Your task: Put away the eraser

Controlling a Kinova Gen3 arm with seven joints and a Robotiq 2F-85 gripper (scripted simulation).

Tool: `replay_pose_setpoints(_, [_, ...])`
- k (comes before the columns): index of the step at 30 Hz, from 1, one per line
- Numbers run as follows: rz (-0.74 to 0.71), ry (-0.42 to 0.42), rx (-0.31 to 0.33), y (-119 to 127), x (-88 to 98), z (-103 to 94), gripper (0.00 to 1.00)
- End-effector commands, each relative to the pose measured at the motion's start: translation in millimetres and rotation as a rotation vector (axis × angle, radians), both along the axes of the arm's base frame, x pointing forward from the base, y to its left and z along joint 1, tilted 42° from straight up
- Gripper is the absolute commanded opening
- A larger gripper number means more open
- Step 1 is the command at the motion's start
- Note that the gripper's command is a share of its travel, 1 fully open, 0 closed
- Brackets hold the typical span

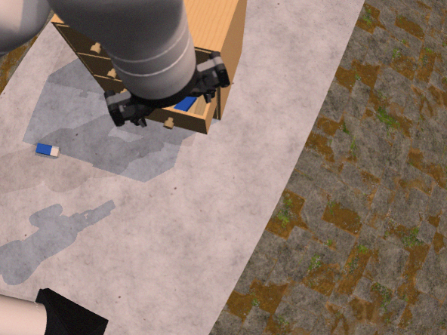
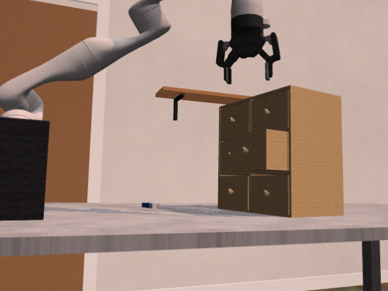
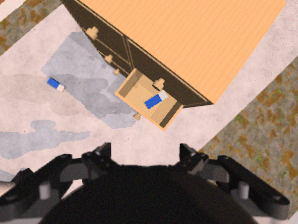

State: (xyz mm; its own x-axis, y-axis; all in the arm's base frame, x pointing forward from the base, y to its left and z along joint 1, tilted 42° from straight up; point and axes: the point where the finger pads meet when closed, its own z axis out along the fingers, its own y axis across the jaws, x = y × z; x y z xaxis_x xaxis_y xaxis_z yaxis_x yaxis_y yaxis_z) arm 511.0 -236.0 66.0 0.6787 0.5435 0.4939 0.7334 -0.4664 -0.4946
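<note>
The loose eraser [image 1: 45, 149] [image 2: 147, 205] [image 3: 54, 83], blue with a white end, lies flat on the table in front of the chest [image 1: 219, 23] [image 2: 316, 151] [image 3: 200, 45]. The right-hand middle drawer [image 1: 189, 123] [image 2: 277, 149] [image 3: 172, 115] is pulled partly out and looks level. A like eraser [image 1: 186, 103] [image 3: 153, 101] lies inside it. The chest stands upright; its other visible drawers look pushed in. My gripper [image 1: 174, 110] [image 2: 248, 80] [image 3: 145, 150] is open and empty, pointing down, higher than the chest top and in front of it. It hides part of the drawer in the top view.
A wall shelf [image 2: 203, 95] is behind the chest's left side in the exterior view. The black pedestal [image 1: 72, 315] [image 2: 23, 170] carries the arm. Knobs stick out from the drawer fronts. The table edge [image 2: 183, 242] runs along the near side.
</note>
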Motion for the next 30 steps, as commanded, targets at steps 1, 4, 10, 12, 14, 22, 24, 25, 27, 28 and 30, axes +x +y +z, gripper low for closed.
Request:
replay_pose_setpoints(1, [-0.052, 0.055, -0.010, -10.3, -10.3, 9.2, 1.00])
replay_pose_setpoints(4, [-0.097, 0.102, -0.019, -16.9, -16.6, 14.4, 1.00])
replay_pose_setpoints(10, [-0.175, 0.182, -0.034, -28.0, -27.5, 23.1, 1.00])
replay_pose_setpoints(12, [-0.189, 0.197, -0.037, -30.4, -29.4, 24.9, 1.00])
replay_pose_setpoints(14, [-0.220, 0.229, -0.042, -34.5, -33.9, 28.1, 1.00])
replay_pose_setpoints(22, [-0.327, 0.340, -0.061, -49.5, -49.5, 39.7, 1.00])
replay_pose_setpoints(24, [-0.349, 0.363, -0.065, -52.6, -52.7, 42.1, 1.00])
replay_pose_setpoints(25, [-0.360, 0.374, -0.067, -54.0, -54.2, 43.2, 1.00])
replay_pose_setpoints(27, [-0.369, 0.384, -0.068, -55.3, -55.7, 44.3, 1.00])
replay_pose_setpoints(28, [-0.369, 0.384, -0.068, -55.3, -55.7, 44.3, 1.00])
replay_pose_setpoints(30, [-0.387, 0.402, -0.071, -57.8, -58.2, 46.1, 1.00])
